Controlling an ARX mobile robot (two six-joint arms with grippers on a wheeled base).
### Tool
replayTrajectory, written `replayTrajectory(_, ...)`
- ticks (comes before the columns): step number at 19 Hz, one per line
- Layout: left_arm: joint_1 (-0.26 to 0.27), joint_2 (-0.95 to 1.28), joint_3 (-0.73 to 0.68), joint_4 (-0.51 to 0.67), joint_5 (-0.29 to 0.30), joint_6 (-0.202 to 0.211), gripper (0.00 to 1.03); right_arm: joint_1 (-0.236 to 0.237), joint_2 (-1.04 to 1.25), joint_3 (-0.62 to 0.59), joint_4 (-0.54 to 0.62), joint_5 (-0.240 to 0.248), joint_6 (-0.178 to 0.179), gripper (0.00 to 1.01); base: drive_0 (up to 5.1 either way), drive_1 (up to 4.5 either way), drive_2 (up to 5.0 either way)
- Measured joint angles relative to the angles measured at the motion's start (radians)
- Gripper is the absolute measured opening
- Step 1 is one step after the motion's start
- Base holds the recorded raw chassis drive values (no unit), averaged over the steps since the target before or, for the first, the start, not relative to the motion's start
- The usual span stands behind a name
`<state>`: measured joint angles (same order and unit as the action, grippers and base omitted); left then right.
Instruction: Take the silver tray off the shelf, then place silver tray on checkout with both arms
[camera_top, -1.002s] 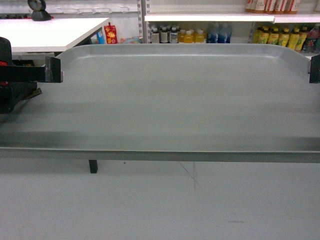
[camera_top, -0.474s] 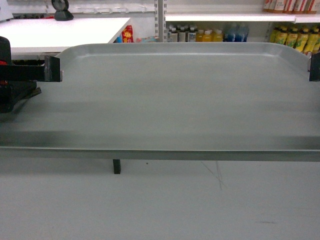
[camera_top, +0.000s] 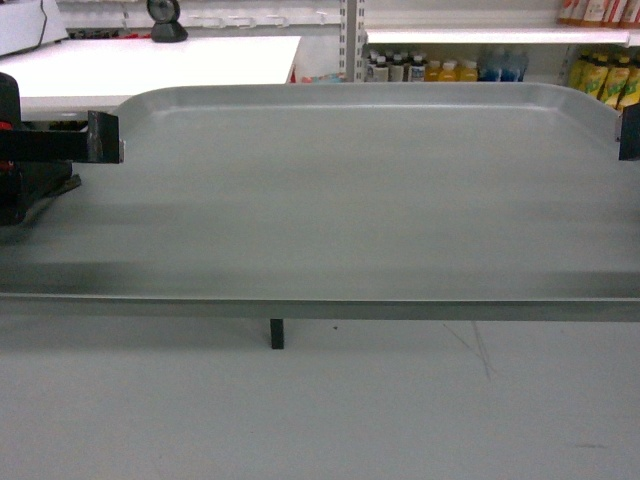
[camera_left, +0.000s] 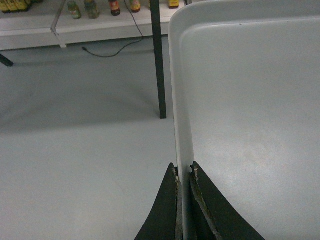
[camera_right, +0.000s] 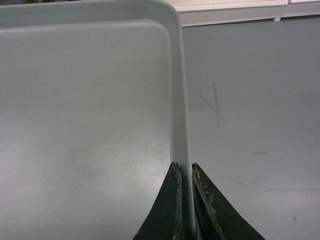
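- The silver tray (camera_top: 350, 190) is held level above the grey floor (camera_top: 320, 410), before the white table (camera_top: 150, 65).
- The left hand (camera_left: 183, 172) is clamped on its left rim.
- The right hand (camera_right: 185, 170) is clamped on its right rim.

The checkout (camera_top: 150, 65) stood at the back left, a white flat table with a black leg (camera_top: 276, 333) on the grey floor (camera_top: 320, 410). A dark round-topped object (camera_top: 167, 20) rested on its far edge. Bottles (camera_top: 420, 70) stood under the white shelf (camera_top: 470, 35).
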<state>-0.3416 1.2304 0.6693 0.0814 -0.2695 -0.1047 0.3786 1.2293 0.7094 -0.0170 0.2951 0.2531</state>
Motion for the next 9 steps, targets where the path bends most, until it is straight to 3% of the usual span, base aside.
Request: replayTrajectory(9, 0.0, 0.001, 0.001, -0.003, 0.001, 0.0, 0.03, 0.0, 0.0, 0.0, -0.004, -0.001, 0.0, 0.03, -5.0, 2.42, 2.4)
